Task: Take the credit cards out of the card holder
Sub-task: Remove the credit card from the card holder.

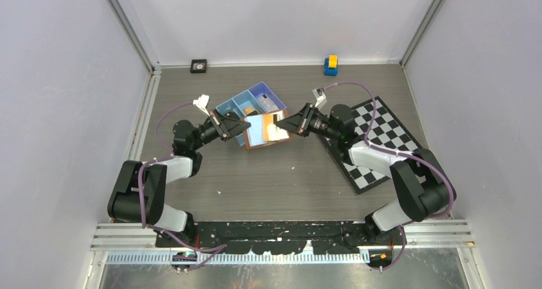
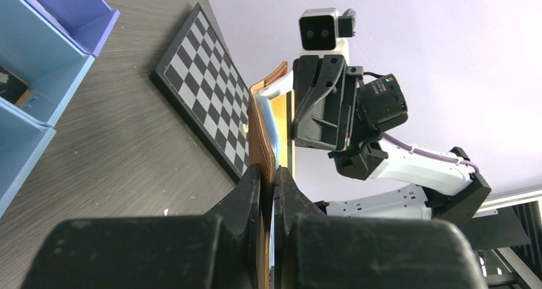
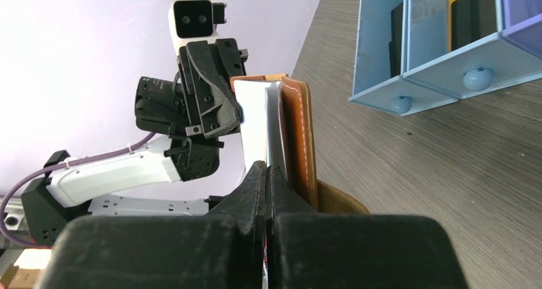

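Pulling straight along the pocket seems best: the left tool clamps the card holder at the centre of the top view, the right tool pinches a pale card.

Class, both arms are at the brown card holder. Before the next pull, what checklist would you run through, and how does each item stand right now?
1. Left gripper clamped on the card holder: ok.
2. Right gripper shut on the pale card, apparently beside the leather and not on it: ok.
3. Holder open, with the cards facing up in the top view: ok.
4. Only one card in the right gripper's pinch: cannot tell.
5. The two grippers not touching each other: ok.
6. All cards out: not ok, as the orange card is at the holder.
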You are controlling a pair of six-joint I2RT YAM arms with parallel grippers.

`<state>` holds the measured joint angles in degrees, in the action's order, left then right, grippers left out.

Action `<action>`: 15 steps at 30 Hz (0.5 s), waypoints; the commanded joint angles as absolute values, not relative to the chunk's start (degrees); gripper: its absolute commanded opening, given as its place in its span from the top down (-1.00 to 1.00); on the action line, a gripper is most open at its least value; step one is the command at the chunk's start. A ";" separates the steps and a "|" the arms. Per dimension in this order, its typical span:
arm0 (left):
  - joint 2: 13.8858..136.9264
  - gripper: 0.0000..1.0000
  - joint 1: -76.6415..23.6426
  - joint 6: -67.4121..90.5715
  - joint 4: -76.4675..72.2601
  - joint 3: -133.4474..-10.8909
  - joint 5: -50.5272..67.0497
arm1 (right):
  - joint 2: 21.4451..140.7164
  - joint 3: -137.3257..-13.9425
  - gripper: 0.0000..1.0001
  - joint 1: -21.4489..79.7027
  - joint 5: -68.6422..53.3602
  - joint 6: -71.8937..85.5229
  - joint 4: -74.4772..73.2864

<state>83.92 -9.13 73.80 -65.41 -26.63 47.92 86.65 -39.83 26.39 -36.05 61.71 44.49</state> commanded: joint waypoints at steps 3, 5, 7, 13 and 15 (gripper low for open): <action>76.35 1.00 -8.09 64.22 -54.50 -26.62 46.13 | 79.56 -40.32 0.99 25.91 -29.74 53.76 36.49; 73.26 1.00 -8.09 60.07 -47.75 -26.90 44.27 | 77.83 -39.76 0.99 25.84 -28.38 52.70 35.79; 69.79 1.00 -8.09 56.07 -41.05 -27.21 42.01 | 76.37 -39.21 0.99 25.84 -26.84 51.78 34.88; 60.18 1.00 -8.09 47.78 -28.70 -26.69 33.98 | 73.02 -38.20 0.99 25.68 -22.56 49.90 32.93; 58.28 1.00 -8.09 46.34 -26.50 -26.54 31.82 | 72.54 -38.21 0.99 25.74 -22.13 49.54 32.61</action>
